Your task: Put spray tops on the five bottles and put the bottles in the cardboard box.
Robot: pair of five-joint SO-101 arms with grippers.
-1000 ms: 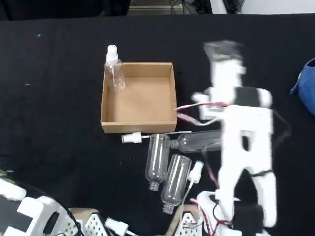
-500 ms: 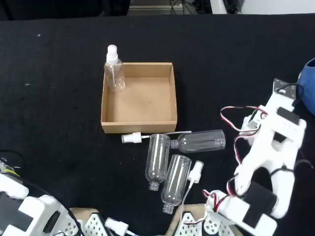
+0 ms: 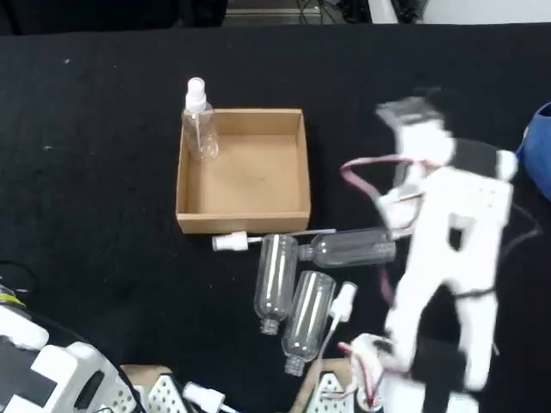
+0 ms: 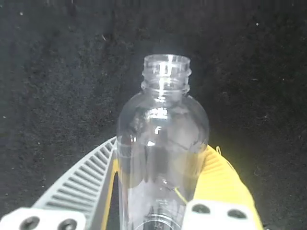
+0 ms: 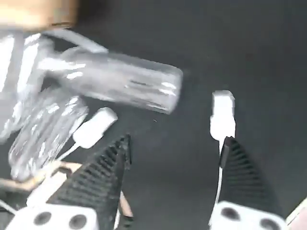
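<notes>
Three clear bottles [image 3: 275, 275] lie on the worktop [image 3: 103, 215] just in front of the cardboard box [image 3: 244, 222]. A fourth bottle [image 4: 165, 96], neck bare, sits clamped in the left gripper [image 4: 162, 146]. The right gripper [image 5: 175, 143] hangs wide open near a loose spray top [image 5: 222, 112]. It's light, slick plastic (probably squashable), so I'd take it mid-body.

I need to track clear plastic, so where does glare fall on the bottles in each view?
Left wrist view: bright highlights on the shoulder and neck of the bottle in the left gripper. Right wrist view: white glare streaks along the lying bottle. High view: the cardboard box is evenly lit; a faint sheen on the open bottle near it.
</notes>
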